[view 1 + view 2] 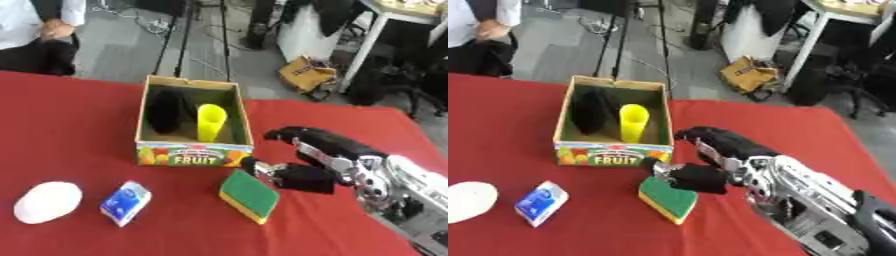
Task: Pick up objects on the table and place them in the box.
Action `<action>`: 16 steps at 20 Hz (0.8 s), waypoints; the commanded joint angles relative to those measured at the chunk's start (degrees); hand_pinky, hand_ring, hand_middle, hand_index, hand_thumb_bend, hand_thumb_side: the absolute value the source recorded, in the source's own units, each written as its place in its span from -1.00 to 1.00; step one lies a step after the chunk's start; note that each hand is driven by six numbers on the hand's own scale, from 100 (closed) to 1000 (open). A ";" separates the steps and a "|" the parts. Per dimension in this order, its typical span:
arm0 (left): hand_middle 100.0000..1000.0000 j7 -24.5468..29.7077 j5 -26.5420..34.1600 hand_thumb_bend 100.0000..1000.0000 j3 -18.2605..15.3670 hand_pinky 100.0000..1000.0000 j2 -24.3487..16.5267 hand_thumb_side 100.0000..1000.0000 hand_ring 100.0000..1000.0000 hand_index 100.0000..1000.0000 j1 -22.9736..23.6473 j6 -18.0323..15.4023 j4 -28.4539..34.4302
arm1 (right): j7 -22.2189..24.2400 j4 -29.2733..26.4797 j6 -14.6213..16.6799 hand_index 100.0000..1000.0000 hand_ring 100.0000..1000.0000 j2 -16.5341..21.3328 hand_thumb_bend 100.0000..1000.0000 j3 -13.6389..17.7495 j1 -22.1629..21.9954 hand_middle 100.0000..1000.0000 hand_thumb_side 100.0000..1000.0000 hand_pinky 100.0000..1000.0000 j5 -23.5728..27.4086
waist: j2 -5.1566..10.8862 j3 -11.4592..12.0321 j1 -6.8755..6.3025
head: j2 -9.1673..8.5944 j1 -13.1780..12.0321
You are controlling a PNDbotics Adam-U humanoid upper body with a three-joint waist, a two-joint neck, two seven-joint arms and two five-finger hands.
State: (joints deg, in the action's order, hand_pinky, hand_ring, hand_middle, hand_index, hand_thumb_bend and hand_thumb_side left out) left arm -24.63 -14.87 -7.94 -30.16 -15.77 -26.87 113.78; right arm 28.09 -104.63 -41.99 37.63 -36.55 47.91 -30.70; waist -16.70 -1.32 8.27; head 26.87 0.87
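A green sponge with a yellow underside (249, 195) lies on the red table (70, 130), just in front of the box's right corner. My right hand (306, 176) comes in from the right and hovers at the sponge's upper right edge. Its thumb tip is at the sponge, its fingers (293, 135) stretch out above, and it is open with nothing in it. The cardboard box (192, 154), printed FRUIT, holds an upright yellow cup (211, 121) and a black object (164, 110). A white rounded object (48, 201) and a blue-and-white packet (125, 202) lie at the front left. My left hand does not show.
The table's far edge runs just behind the box, and its right edge lies past my forearm (815, 200). Beyond it are tripod legs (184, 40), a brown bag (306, 74) on the floor and a white desk leg (363, 47).
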 commanded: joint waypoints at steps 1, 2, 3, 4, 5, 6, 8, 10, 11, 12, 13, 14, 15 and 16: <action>0.89 0.13 -0.04 -1.00 -0.41 1.00 -0.53 1.00 1.00 0.95 -0.52 0.03 0.81 | 9.63 1.84 -8.99 1.00 1.00 0.17 -0.11 -0.23 0.61 0.89 1.00 0.91 -1.25 | 0.69 0.16 -0.50 | 0.02 0.41; 0.89 0.16 -0.01 -1.00 -0.40 1.00 -0.50 1.00 1.00 0.95 -0.56 0.00 0.81 | 9.58 2.54 -8.67 1.00 1.00 -0.17 -0.11 -0.45 0.56 0.89 1.00 0.91 -1.46 | 0.66 0.23 -0.53 | 0.03 0.47; 0.89 0.18 0.01 -1.00 -0.41 1.00 -0.48 1.00 1.00 0.95 -0.58 -0.03 0.81 | 9.50 3.12 -8.38 1.00 1.00 -0.42 -0.12 -0.58 0.51 0.89 1.00 0.91 -1.61 | 0.62 0.28 -0.56 | 0.02 0.50; 0.89 0.18 0.03 -1.00 -0.43 1.00 -0.47 1.00 1.00 0.95 -0.60 -0.04 0.81 | 9.37 3.67 -8.13 1.00 1.00 -0.65 -0.12 -0.67 0.47 0.89 1.00 0.91 -1.70 | 0.59 0.32 -0.58 | 0.01 0.52; 0.89 0.20 0.04 -1.00 -0.44 1.00 -0.46 1.00 1.00 0.94 -0.61 -0.06 0.81 | 9.22 4.19 -7.94 1.00 1.00 -0.85 -0.11 -0.70 0.39 0.89 1.00 0.91 -1.76 | 0.56 0.38 -0.60 | -0.01 0.53; 0.89 0.24 0.06 -1.00 -0.43 1.00 -0.44 1.00 1.00 0.94 -0.63 -0.08 0.81 | 9.02 4.75 -7.76 1.00 1.00 -1.07 -0.11 -0.72 0.29 0.89 1.00 0.91 -1.79 | 0.53 0.44 -0.61 | -0.03 0.55; 0.88 0.29 0.10 -1.00 -0.43 1.00 -0.39 1.00 1.00 0.94 -0.65 -0.13 0.81 | 8.57 5.76 -7.42 1.00 1.00 -1.56 -0.11 -0.77 0.16 0.89 1.00 0.91 -1.89 | 0.47 0.55 -0.61 | -0.15 0.58; 0.88 0.36 0.15 -1.00 -0.42 1.00 -0.29 1.00 1.00 0.94 -0.71 -0.15 0.81 | 8.17 7.13 -7.07 1.00 1.00 -2.31 -0.10 -0.90 0.04 0.89 1.00 0.91 -2.00 | 0.34 0.70 -0.67 | -0.25 0.72; 0.88 0.38 0.17 -1.00 -0.43 1.00 -0.27 1.00 1.00 0.94 -0.74 -0.15 0.81 | 7.94 7.75 -6.77 1.00 1.00 -2.65 -0.09 -0.98 0.04 0.89 1.00 0.91 -1.99 | 0.31 0.75 -0.69 | -0.27 0.76; 0.88 0.39 0.18 -1.00 -0.45 1.00 -0.28 1.00 1.00 0.94 -0.75 -0.15 0.81 | 7.73 8.21 -6.42 1.00 1.00 -2.93 -0.09 -1.07 0.06 0.89 1.00 0.91 -1.94 | 0.30 0.79 -0.70 | -0.26 0.78; 0.88 0.39 0.20 -1.00 -0.46 1.00 -0.29 1.00 1.00 0.94 -0.77 -0.16 0.81 | 7.55 8.57 -6.12 1.00 1.00 -3.12 -0.08 -1.14 0.06 0.89 1.00 0.91 -1.87 | 0.29 0.81 -0.70 | -0.26 0.81; 0.88 0.42 0.21 -1.00 -0.45 1.00 -0.29 1.00 1.00 0.94 -0.80 -0.18 0.81 | 7.45 8.93 -5.84 1.00 1.00 -3.33 -0.08 -1.24 0.06 0.89 1.00 0.91 -1.79 | 0.27 0.84 -0.68 | -0.27 0.86; 0.88 0.44 0.22 -1.00 -0.45 1.00 -0.29 1.00 1.00 0.94 -0.81 -0.20 0.81 | 7.35 9.25 -5.60 1.00 1.00 -3.47 -0.08 -1.30 0.06 0.89 1.00 0.91 -1.74 | 0.27 0.85 -0.68 | -0.27 0.88; 0.88 0.46 0.24 -1.00 -0.45 1.00 -0.29 1.00 1.00 0.94 -0.82 -0.21 0.81 | 7.25 9.53 -5.42 1.00 1.00 -3.57 -0.08 -1.34 0.07 0.89 1.00 0.91 -1.70 | 0.26 0.85 -0.67 | -0.28 0.89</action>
State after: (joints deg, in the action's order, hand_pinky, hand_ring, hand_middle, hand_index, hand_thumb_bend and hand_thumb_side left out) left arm -24.43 -14.82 -7.94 -29.71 -15.84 -27.04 113.78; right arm 28.84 -95.33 -41.25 33.43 -38.28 47.33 -32.19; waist -17.30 -0.44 8.19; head 26.86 1.56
